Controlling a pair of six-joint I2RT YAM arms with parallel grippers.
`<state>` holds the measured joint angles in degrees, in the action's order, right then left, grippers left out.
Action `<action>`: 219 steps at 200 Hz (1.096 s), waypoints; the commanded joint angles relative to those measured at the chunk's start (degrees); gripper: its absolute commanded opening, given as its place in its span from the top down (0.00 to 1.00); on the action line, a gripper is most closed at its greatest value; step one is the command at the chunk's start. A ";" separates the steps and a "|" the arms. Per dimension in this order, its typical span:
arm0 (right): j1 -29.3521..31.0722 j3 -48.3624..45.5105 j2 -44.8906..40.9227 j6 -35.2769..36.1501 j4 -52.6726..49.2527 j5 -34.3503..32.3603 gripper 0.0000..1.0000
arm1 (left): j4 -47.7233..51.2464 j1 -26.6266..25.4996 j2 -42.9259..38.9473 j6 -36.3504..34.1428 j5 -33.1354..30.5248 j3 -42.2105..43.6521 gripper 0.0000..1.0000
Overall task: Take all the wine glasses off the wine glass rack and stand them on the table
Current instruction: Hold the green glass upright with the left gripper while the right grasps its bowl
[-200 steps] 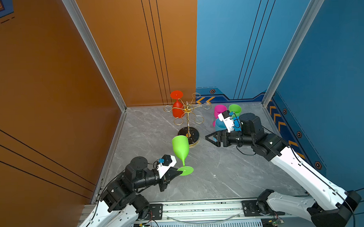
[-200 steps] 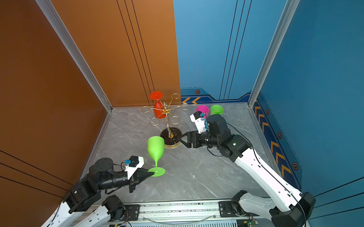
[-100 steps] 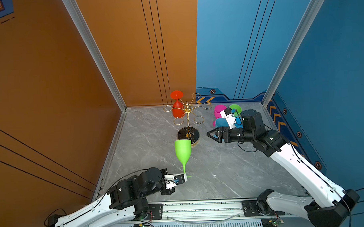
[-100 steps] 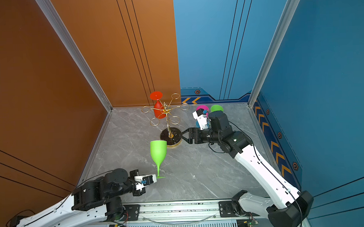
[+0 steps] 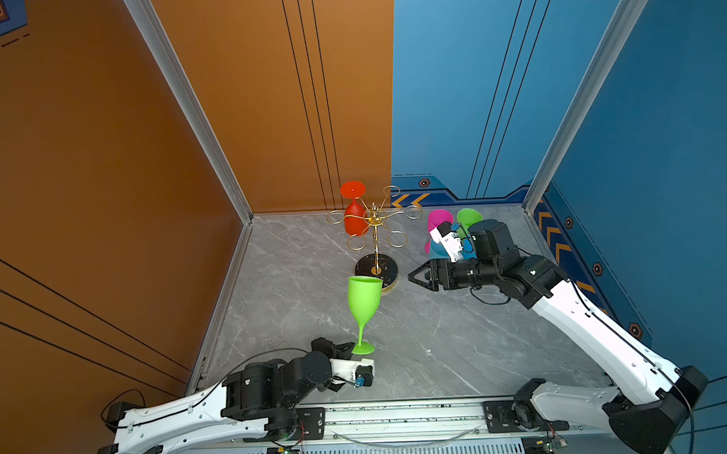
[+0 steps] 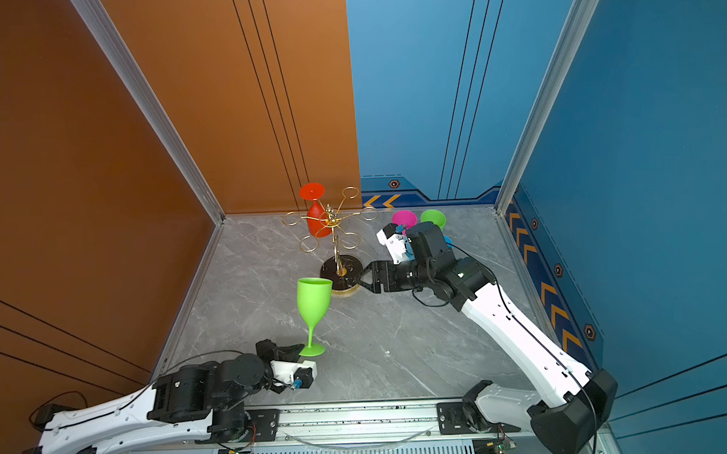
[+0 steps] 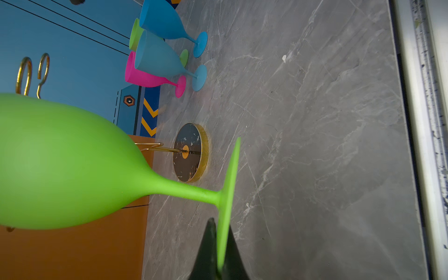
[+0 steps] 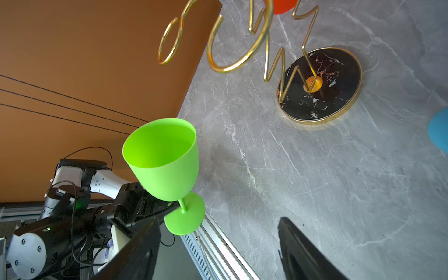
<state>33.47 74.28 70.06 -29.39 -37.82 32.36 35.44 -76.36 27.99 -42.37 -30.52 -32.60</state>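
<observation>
As left jaws are clamping a green glass [image 5: 364,296] off the rack [image 5: 386,269] (right jaws apart), one red glass [image 5: 355,224] is hanging.

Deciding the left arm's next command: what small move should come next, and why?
Probably lower the left gripper straight down: it pinches the green wine glass upright by its foot, still well above the table, already clear of the rack.

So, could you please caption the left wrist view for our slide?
Left gripper holds the green wine glass by its foot, wine glass rack behind.
</observation>
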 commanded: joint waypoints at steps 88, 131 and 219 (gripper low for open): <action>6.03 10.52 9.30 0.78 -2.29 0.42 0.25 | -3.59 -5.37 -1.98 -18.73 -17.00 3.99 1.00; 6.35 11.78 12.01 0.40 -2.33 0.77 0.35 | -7.97 -6.71 -2.15 -25.44 -20.75 5.55 1.00; 8.81 12.73 15.02 0.20 -2.34 2.51 0.72 | -20.05 -6.96 -2.15 -35.23 -25.02 9.68 1.00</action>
<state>42.06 85.14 84.33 -29.47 -39.05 33.80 20.43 -82.63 26.30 -74.76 -53.04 -23.31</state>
